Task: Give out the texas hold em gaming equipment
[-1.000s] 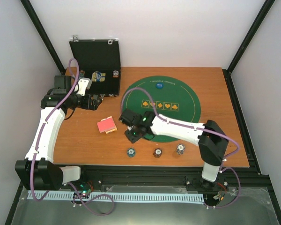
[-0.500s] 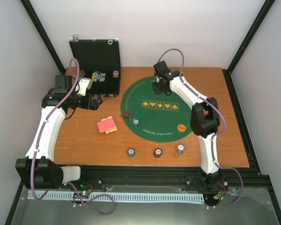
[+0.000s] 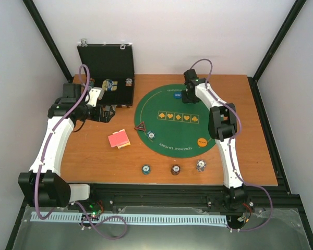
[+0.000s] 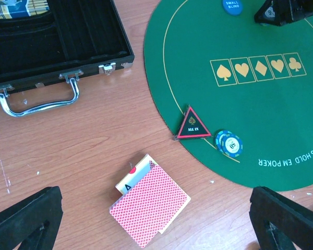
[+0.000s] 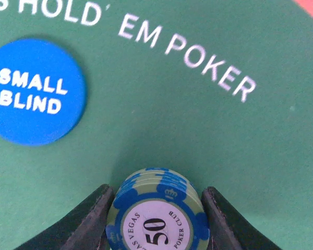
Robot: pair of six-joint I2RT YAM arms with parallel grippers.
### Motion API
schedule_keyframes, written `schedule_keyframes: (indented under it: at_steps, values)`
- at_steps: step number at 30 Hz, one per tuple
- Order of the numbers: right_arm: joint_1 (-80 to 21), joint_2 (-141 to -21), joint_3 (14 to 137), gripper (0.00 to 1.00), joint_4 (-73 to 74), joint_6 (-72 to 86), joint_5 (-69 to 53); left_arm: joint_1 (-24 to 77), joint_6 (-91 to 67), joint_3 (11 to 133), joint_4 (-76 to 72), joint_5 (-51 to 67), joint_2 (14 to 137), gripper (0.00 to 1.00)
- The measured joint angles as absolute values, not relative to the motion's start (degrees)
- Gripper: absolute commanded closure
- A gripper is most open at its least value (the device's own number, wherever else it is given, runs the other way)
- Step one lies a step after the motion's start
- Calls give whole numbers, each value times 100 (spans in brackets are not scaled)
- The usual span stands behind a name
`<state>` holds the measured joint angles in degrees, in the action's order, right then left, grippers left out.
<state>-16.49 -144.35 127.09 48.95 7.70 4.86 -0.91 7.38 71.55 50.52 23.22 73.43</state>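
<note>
My right gripper (image 3: pixel 189 95) is at the far side of the green mat, shut on a small stack of blue striped chips (image 5: pixel 157 213) marked 50, held at the felt. The blue "small blind" disc (image 5: pixel 35 91) lies just beside it. My left gripper (image 3: pixel 105 113) is open and empty, above the wood between the black case and the red-backed cards (image 3: pixel 119 139). In the left wrist view the cards (image 4: pixel 151 205) lie fanned with an ace showing. The black red-edged triangle marker (image 4: pixel 192 125) and a blue chip (image 4: pixel 229 144) sit at the mat's near left edge. An orange disc (image 3: pixel 202 140) lies on the mat's near right.
The black hinged case (image 3: pixel 107 62) stands open at the back left, with more chips (image 3: pixel 108 84) inside. Blue (image 3: pixel 145 169), brown (image 3: pixel 175 170) and white (image 3: pixel 200 165) chip stacks stand in a row near the table's front edge. The green mat (image 3: pixel 208 112) covers the table's middle and right.
My right arm swung from the mat's near left edge to its far edge, uncovering the triangle marker and blue chip there. The left arm barely moved.
</note>
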Motion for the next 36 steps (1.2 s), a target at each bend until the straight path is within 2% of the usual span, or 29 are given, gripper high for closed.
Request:
schedule_keyframes:
  at_steps: [10, 13, 16, 24, 26, 30, 36]
  values:
    - [-1551, -14700, 13100, 56, 4908, 729, 377, -91, 738, 7096, 5017, 2351, 7415, 0]
    - [-1551, -14713, 13148, 39, 4917, 738, 268, -93, 738, 7096, 5017, 2355, 7415, 0]
    - [-1549, -14739, 13270, 27, 4989, 764, 185, -91, 738, 7096, 5019, 2353, 7415, 0]
    - [-1573, -14503, 13266, 25, 5234, 871, 305, -91, 738, 7096, 5028, 2338, 7387, 0]
    - [-1616, -14053, 12897, 25, 5251, 891, 414, -93, 738, 7096, 5043, 2329, 7376, 0]
    - [-2088, -12490, 11408, 25, 5002, 904, 742, -93, 738, 7096, 5072, 2285, 7356, 0]
    - [-4204, -10079, 8995, 24, 4383, 1219, 1007, -91, 738, 7096, 5081, 2231, 7229, 0]
